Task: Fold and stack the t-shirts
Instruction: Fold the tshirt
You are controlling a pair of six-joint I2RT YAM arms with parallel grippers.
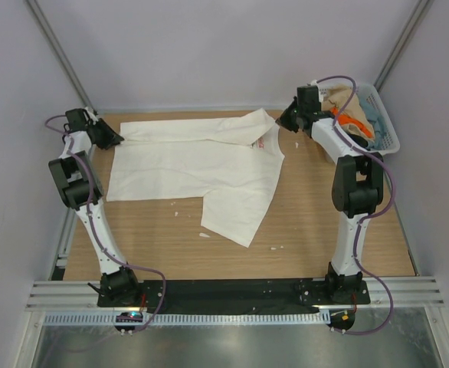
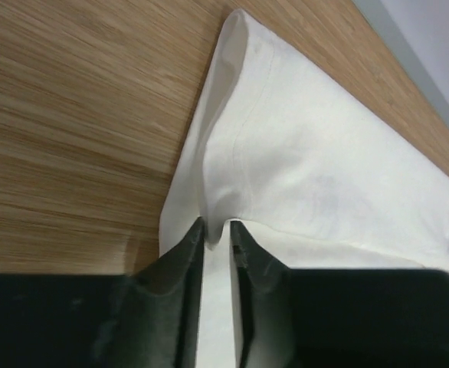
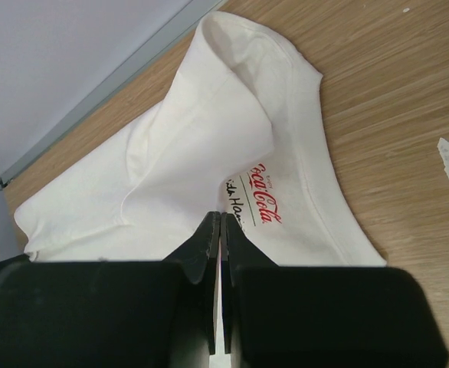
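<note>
On the far half of the table [image 1: 324, 230], spread mostly flat: white shirt [image 1: 201, 165], red print [image 3: 261, 205] showing near its right end, one part reaching nearer the arms on the right side. Doubled over along the far edge into a narrow band, raised into a soft ridge at both ends. Pinched at the left end by the left gripper [image 2: 217, 230], fingers drawn almost together with a fold of cloth between. Free at the right end, the right gripper [image 3: 221, 222] shut and empty above the table just off the cloth.

Looks like the first lengthwise fold (far edge carried over toward the middle), already laid down. Next, probably: let go at the left end, leaving the band where it lies; then move both grippers over the shirt for the next grasp.

Beyond the right arm, at the far right corner, basket [image 1: 391, 142] holding more to do: tan shirt [image 1: 338, 98], orange shirt [image 1: 353, 123], pale blue shirt [image 1: 371, 115]. Stacking not yet begun, to judge by the lone shirt on the wood.
</note>
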